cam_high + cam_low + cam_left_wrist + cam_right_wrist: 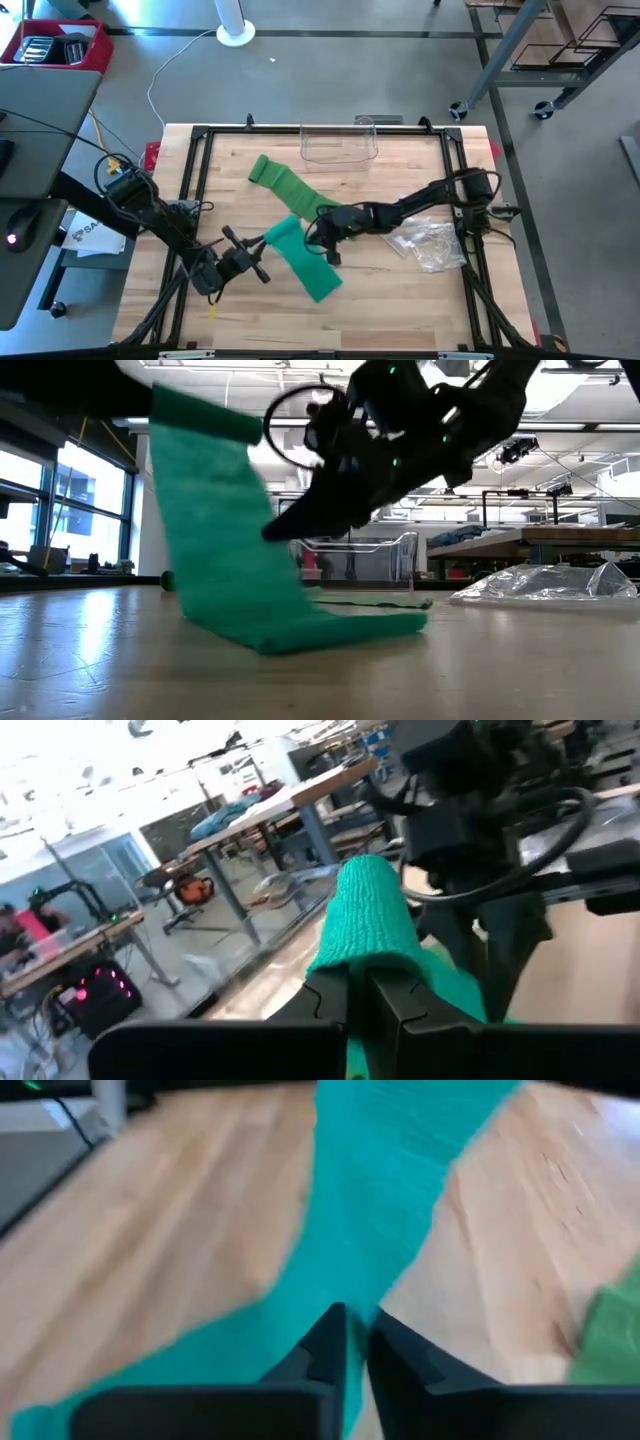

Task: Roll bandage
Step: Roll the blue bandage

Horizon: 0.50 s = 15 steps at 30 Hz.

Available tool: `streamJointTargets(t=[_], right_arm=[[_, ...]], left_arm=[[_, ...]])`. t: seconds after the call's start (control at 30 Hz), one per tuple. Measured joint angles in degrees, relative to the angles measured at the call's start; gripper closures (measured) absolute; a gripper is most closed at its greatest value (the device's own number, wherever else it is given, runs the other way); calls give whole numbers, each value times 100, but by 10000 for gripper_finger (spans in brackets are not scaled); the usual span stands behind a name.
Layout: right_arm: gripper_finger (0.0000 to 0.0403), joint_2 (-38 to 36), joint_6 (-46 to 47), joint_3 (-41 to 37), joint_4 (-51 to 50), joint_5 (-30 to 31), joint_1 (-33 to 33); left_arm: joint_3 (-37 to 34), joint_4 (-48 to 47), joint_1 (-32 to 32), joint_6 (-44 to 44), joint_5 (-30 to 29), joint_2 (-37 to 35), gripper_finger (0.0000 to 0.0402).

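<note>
A green bandage (pixel 300 225) lies slantwise across the wooden table, from its far end (pixel 268 172) toward the near edge. In the low view, one stretch (pixel 215 530) is raised off the table and slopes down to a part lying flat (pixel 340 628). My left gripper (pixel 262 247) is at the raised end, shut on it. My right gripper (pixel 318 238) reaches in from the table's right side to the bandage's middle and is slightly open. A light green stretch (pixel 370 601) lies farther back on the table. My left gripper pinches the bandage's raised, folded-over end (pixel 362 935) between its two fingers, coming about level from the table's left side. That end is lifted clear and the bandage slopes down from it to the table. My right gripper is slightly open at the bandage (pixel 352 1295); its two fingers stand close together with green cloth in the gap. It comes slanting down from the table's right side. Which layer or edge it is at, I cannot tell.
A clear plastic box (pixel 338 146) stands at the table's far edge. A crumpled clear plastic bag (pixel 430 245) lies at the right, beside the right arm. A black frame rail (pixel 190 190) runs around the table. Bare wood shows at the near edge (pixel 400 310).
</note>
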Motion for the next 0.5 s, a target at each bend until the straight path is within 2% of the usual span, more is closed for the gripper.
streamJointTargets(t=[0.23, 0.4, 0.5], right_arm=[[276, -220, 6, 0, -960, -202, -232], [258, -417, -947, 4, -1536, -1362, 106], [258, -344, -1552, 2, -1614, -1488, 493]], left_arm=[[-677, -10, 71, -1151, 5, -2, 401], [-858, 3, 79, -1319, 6, -11, 401], [-919, 7, 150, -1388, 12, -11, 401]])
